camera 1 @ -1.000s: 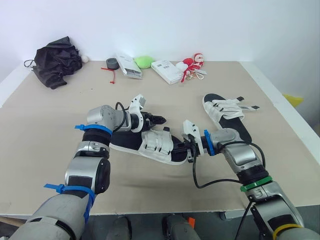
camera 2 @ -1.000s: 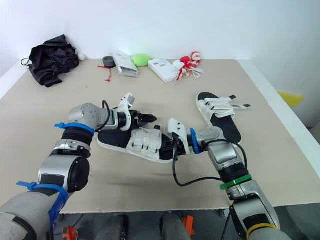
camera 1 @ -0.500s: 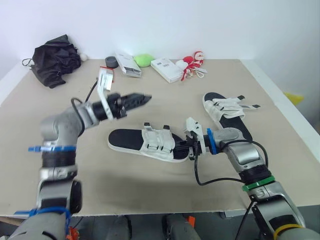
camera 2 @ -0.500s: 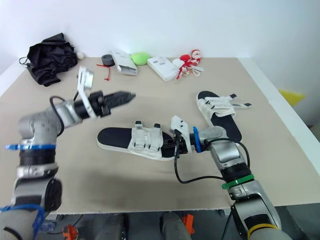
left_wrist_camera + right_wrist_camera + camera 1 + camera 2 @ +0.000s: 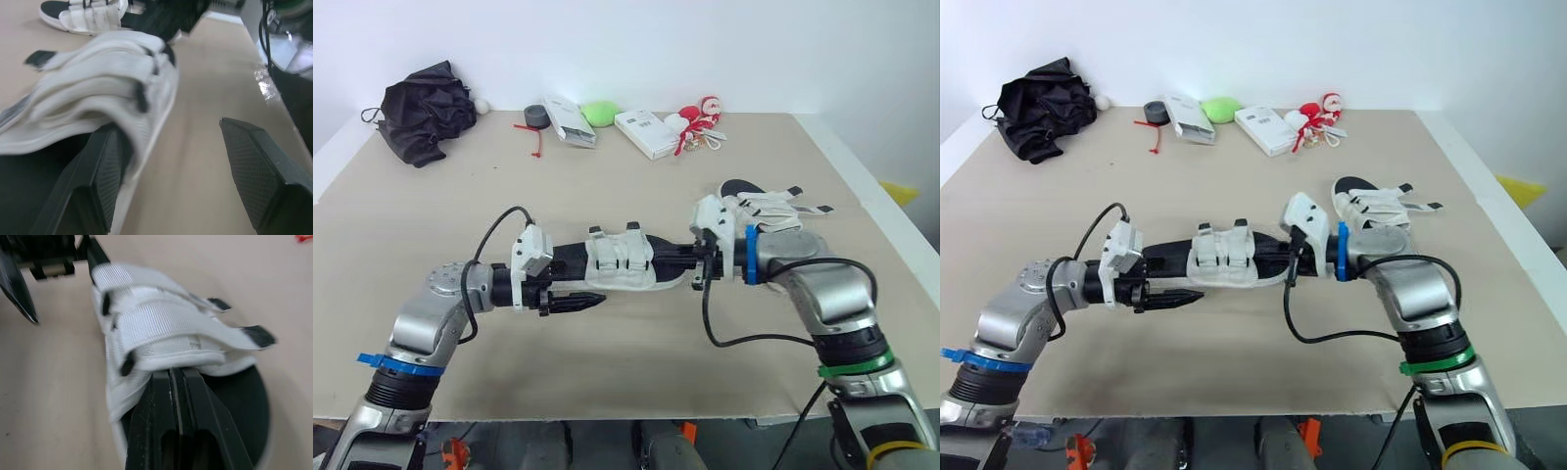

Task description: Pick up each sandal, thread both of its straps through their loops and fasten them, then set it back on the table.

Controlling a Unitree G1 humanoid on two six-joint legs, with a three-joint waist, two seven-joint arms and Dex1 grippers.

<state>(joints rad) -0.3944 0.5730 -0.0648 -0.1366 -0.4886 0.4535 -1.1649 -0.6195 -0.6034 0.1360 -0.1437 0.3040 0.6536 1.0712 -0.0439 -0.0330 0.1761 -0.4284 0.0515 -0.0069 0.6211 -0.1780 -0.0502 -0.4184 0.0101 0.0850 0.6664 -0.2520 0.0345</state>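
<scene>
Over the beige table [image 5: 460, 215], the right gripper [image 5: 680, 262] is clamping the white sandal [image 5: 617, 259]; the left gripper [image 5: 166, 128] is gaping wide beside it.

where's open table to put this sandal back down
Widest bare table lies between the held sandal and the far edge's clutter. Another free strip runs along the near edge, in front of that sandal. Crowded: far edge (black bag, boxes, red toys) and the right side by the second sandal.
</scene>
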